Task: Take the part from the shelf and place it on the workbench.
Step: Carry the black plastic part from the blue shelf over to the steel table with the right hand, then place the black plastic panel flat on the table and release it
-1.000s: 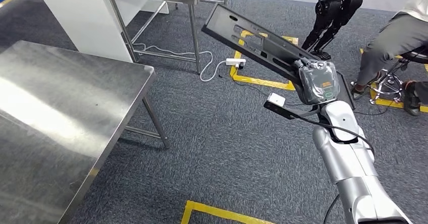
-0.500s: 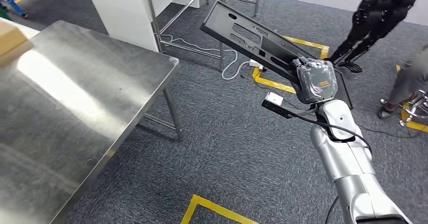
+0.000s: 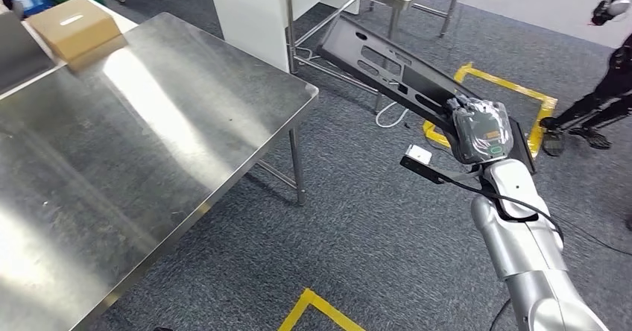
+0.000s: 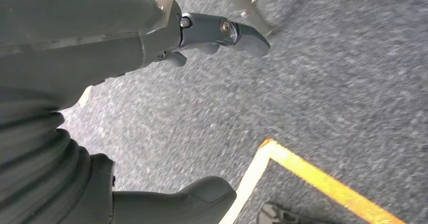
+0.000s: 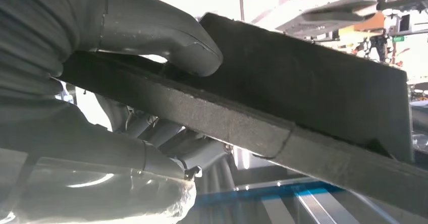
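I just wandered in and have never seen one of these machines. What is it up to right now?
The robot's right hand grips a long black panel by one end, holding it tilted in the air above the grey carpet. A bare steel workbench, where the panel should go, stands to its left with a cardboard box at the far corner. The left hand holds nothing.

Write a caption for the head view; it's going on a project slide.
Right hand carries the long black part above grey carpet, beside the steel workbench.
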Controlling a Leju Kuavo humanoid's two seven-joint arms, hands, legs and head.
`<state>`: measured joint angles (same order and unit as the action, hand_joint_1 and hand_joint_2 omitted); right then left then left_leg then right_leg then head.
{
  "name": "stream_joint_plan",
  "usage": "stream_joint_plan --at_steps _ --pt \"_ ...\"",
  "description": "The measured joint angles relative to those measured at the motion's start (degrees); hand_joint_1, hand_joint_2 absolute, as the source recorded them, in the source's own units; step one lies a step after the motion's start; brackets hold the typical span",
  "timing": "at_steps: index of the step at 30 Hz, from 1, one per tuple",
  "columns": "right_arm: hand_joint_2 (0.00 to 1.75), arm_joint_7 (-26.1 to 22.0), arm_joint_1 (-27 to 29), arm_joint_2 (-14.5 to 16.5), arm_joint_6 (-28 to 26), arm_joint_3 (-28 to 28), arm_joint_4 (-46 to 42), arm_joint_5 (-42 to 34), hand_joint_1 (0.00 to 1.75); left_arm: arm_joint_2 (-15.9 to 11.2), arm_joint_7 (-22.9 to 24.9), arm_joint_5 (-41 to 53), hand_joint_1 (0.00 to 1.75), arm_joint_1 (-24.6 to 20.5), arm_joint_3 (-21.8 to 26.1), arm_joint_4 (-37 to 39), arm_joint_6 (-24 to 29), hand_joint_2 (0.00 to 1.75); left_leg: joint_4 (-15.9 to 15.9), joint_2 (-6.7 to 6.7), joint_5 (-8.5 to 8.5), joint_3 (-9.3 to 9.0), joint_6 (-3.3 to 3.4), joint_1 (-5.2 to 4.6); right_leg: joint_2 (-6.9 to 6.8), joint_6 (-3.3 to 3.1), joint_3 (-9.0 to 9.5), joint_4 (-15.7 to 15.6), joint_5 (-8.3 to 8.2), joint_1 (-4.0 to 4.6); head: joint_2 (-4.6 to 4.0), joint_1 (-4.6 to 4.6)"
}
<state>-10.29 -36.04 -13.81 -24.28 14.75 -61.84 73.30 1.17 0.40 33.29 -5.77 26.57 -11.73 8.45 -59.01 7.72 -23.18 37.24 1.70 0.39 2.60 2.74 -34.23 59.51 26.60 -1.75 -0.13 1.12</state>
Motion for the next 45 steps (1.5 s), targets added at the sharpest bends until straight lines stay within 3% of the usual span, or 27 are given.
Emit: stream_joint_plan --at_steps 2,3,4,6,8,9,11,12,13,15,17,19,21,23,24,26,27,28,30,32,34,36,38,39,41,43,45 --pt "1.75 -0.03 0.33 -0.02 -0.01 -0.19 -0.35 0.04 1.62 -0.52 -0.02 -0.25 0.00 0.48 0.66 0.01 0.20 1.75 0.01 0.05 0.05 0.33 -0.57 0.14 -1.13 -0.88 0.05 -0.15 -0.23 -0.14 0.00 0.07" --pt "1.75 -0.03 0.35 -0.02 -0.01 -0.27 -0.56 0.04 1.62 -0.68 -0.04 -0.37 0.00 0.65 0.93 0.01 0.32 1.75 -0.87 -1.22 -0.57 0.80 -0.83 0.14 -1.70 -1.41 0.16 -0.27 -0.33 -0.23 0.00 0.21" --pt "1.75 -0.03 0.33 -0.04 -0.01 -0.34 -0.77 0.04 1.62 -0.77 -0.08 -0.45 0.00 0.71 1.17 0.01 0.46 1.75 -2.78 -2.96 -1.73 1.71 -1.05 0.13 -2.25 -1.86 0.25 -0.40 -0.38 -0.24 0.00 0.37" --pt "1.75 -0.03 0.39 -0.19 -0.01 -0.51 -1.02 0.04 1.62 -0.87 -0.18 -0.55 0.00 0.63 1.54 0.00 0.68 1.75 -9.61 -6.36 -5.22 4.93 -1.42 0.20 -3.47 -2.56 0.38 -0.44 -0.25 0.18 0.00 0.63" --pt "1.75 -0.03 0.56 -0.29 0.00 -0.56 -1.04 0.05 1.62 -0.92 -0.25 -0.56 0.00 0.61 1.83 -0.01 0.70 1.75 -15.20 -7.37 -7.07 7.72 -1.55 0.31 -4.81 -2.80 0.45 -0.43 -0.07 0.55 0.00 0.62" --pt "1.75 -0.03 0.65 -0.31 0.02 -0.56 -1.05 0.05 1.62 -0.92 -0.26 -0.56 0.00 0.65 1.94 -0.01 0.69 1.75 -15.30 -7.53 -6.58 7.75 -1.48 0.31 -5.46 -2.88 0.50 -0.43 0.01 0.68 0.00 0.63" --pt "1.75 -0.03 0.75 -0.29 0.05 -0.56 -1.16 0.05 1.62 -0.93 -0.26 -0.55 0.00 0.68 2.06 -0.01 0.68 1.75 -9.53 -8.33 -3.37 4.54 -0.93 0.17 -6.77 -3.02 0.71 -0.43 0.16 0.95 0.00 0.65" --pt "1.75 -0.03 0.74 -0.29 0.06 -0.57 -1.30 0.05 1.62 -0.95 -0.27 -0.55 0.00 0.63 2.08 -0.01 0.68 1.75 -5.73 -9.48 -2.14 2.42 -0.48 -0.12 -7.37 -3.02 0.84 -0.43 0.27 1.13 0.00 0.63" --pt "1.75 -0.04 0.67 -0.32 0.07 -0.58 -1.44 0.05 1.62 -0.96 -0.27 -0.55 0.00 0.57 2.10 -0.02 0.68 1.75 -2.72 -10.39 -1.31 0.76 -0.08 -0.43 -7.98 -2.91 0.93 -0.46 0.40 1.36 0.00 0.56" --pt "1.75 -0.07 0.52 -0.44 0.09 -0.61 -1.62 0.00 1.62 -0.99 -0.27 -0.55 0.00 0.47 2.22 -0.03 0.70 1.75 -0.41 -10.98 -1.22 -0.28 0.46 -0.99 -9.17 -2.51 1.12 -0.57 0.62 1.61 0.00 0.48" --pt "1.75 -0.12 0.44 -0.54 0.10 -0.61 -1.68 -0.07 1.62 -1.10 -0.26 -0.55 0.00 0.56 2.51 -0.03 0.71 1.75 0.19 -9.52 -0.86 -0.52 0.91 -0.86 -9.96 -2.01 1.34 -0.62 0.88 1.74 0.00 0.47" --pt "1.75 -0.25 0.43 -0.63 0.10 -0.62 -1.77 -0.12 1.62 -1.15 -0.23 -0.55 0.00 0.62 2.76 -0.03 0.70 1.75 1.16 -8.18 -0.23 -1.13 1.57 -0.45 -7.83 -1.80 0.43 1.63 2.29 1.68 -0.01 0.40" --pt "1.75 -0.36 0.58 -0.98 0.12 -0.67 -1.79 -0.18 1.62 -1.12 -0.20 -0.54 0.00 0.48 2.88 -0.03 0.70 1.75 1.56 -6.78 0.16 -1.32 2.01 -0.19 -4.43 -1.97 -2.68 8.10 5.12 1.26 -0.02 0.21" --pt "1.75 -0.40 1.03 -1.32 0.15 -0.71 -1.77 -0.23 1.62 -1.11 -0.17 -0.54 0.00 0.45 2.98 -0.03 0.74 1.75 1.52 -5.14 0.23 -1.28 2.09 -0.05 -3.10 -1.58 -5.80 14.14 6.94 0.79 -0.01 0.09" --pt "1.75 -0.44 1.25 -1.37 0.17 -0.70 -1.77 -0.25 1.62 -1.11 -0.16 -0.54 0.00 0.51 3.05 -0.03 0.79 1.75 1.45 -4.26 0.22 -1.27 2.03 0.05 -2.91 -1.00 -6.23 14.68 6.69 0.51 -0.01 0.10" --pt "1.75 -0.54 1.46 -1.41 0.19 -0.69 -1.78 -0.28 1.62 -1.11 -0.13 -0.55 0.00 0.64 3.31 -0.03 0.89 1.75 1.08 -2.50 0.07 -1.23 1.60 0.39 -2.24 0.62 -3.84 9.28 3.82 -0.36 -0.02 0.09" --pt "1.75 -0.56 1.45 -1.43 0.19 -0.69 -1.78 -0.29 1.62 -1.16 -0.13 -0.55 0.00 0.65 3.43 -0.03 0.93 1.75 0.73 -1.70 -0.08 -1.05 1.22 0.52 -1.01 1.35 -2.04 5.36 2.33 -0.90 -0.02 0.00" --pt "1.75 -0.59 1.42 -1.46 0.20 -0.70 -1.78 -0.31 1.62 -1.23 -0.12 -0.55 0.00 0.65 3.53 -0.03 0.99 1.75 0.29 -0.92 -0.28 -0.78 0.72 0.59 0.03 1.63 -0.52 2.20 1.23 -1.13 -0.02 -0.05" --pt "1.75 -0.62 1.45 -1.49 0.25 -0.69 -1.78 -0.33 1.62 -1.36 -0.12 -0.56 0.00 0.76 3.64 -0.03 1.10 1.75 -0.11 0.39 -0.37 -0.11 -0.27 0.62 1.05 1.20 0.62 -0.17 0.67 -1.03 -0.02 -0.09" --pt "1.75 -0.64 1.45 -1.29 0.27 -0.64 -1.80 -0.33 1.62 -1.43 -0.12 -0.61 0.00 1.07 3.83 -0.03 1.16 1.75 0.02 0.94 -0.13 0.33 -1.00 0.78 -0.24 0.26 0.74 -0.22 0.50 -0.90 -0.02 0.02" --pt "1.75 -0.64 1.33 -1.06 0.26 -0.61 -1.87 -0.34 1.62 -1.56 -0.10 -0.65 0.00 1.29 4.00 -0.02 1.20 1.75 -1.96 -2.06 -1.31 1.37 -1.50 0.66 -1.57 -0.67 1.05 -0.41 0.38 -1.13 -0.02 0.32" --pt "1.75 -0.64 1.32 -1.04 0.25 -0.61 -1.95 -0.33 1.62 -1.65 -0.08 -0.66 0.00 1.24 4.06 -0.02 1.20 1.75 -8.21 -5.99 -4.51 4.41 -1.83 0.52 -3.00 -1.47 1.34 -0.48 0.52 -0.94 -0.02 0.57" --pt "1.75 -0.59 1.45 -0.92 0.23 -0.58 -1.96 -0.16 1.62 -1.59 -0.04 -0.67 0.00 1.19 4.09 -0.02 1.16 1.75 -14.81 -7.19 -6.86 7.94 -2.02 0.72 -4.49 -1.89 1.47 -0.47 0.76 -0.63 -0.02 0.57" --pt "1.75 -0.50 1.52 -0.72 0.22 -0.54 -1.95 0.11 1.62 -1.55 -0.01 -0.69 0.00 1.22 4.14 -0.01 1.14 1.75 -15.87 -7.42 -6.70 8.66 -2.06 0.81 -5.21 -1.98 1.53 -0.46 0.89 -0.55 -0.02 0.58" --pt "1.75 -0.16 1.54 -0.03 0.22 -0.39 -1.93 1.03 1.62 -1.53 0.06 -0.73 0.00 1.27 4.31 -0.01 1.17 1.75 -11.66 -8.28 -3.73 6.71 -1.95 0.89 -6.60 -1.93 1.81 -0.46 1.21 -0.49 -0.02 0.58" --pt "1.75 0.17 1.18 0.68 0.29 -0.21 -1.74 1.94 1.62 -1.57 0.08 -0.69 0.00 1.18 4.45 -0.01 1.31 1.75 -4.40 -10.82 -0.78 2.93 -1.54 0.58 -7.79 -1.44 2.20 -0.43 1.69 -0.10 -0.01 0.62" --pt "1.75 0.29 0.16 1.26 0.46 0.04 -0.97 2.49 1.62 -1.59 0.09 -0.51 0.00 1.02 4.55 -0.01 1.47 1.75 -1.27 -11.98 -0.19 1.47 -1.00 0.05 -8.89 -0.80 2.55 -0.53 2.07 0.58 -0.01 0.54"
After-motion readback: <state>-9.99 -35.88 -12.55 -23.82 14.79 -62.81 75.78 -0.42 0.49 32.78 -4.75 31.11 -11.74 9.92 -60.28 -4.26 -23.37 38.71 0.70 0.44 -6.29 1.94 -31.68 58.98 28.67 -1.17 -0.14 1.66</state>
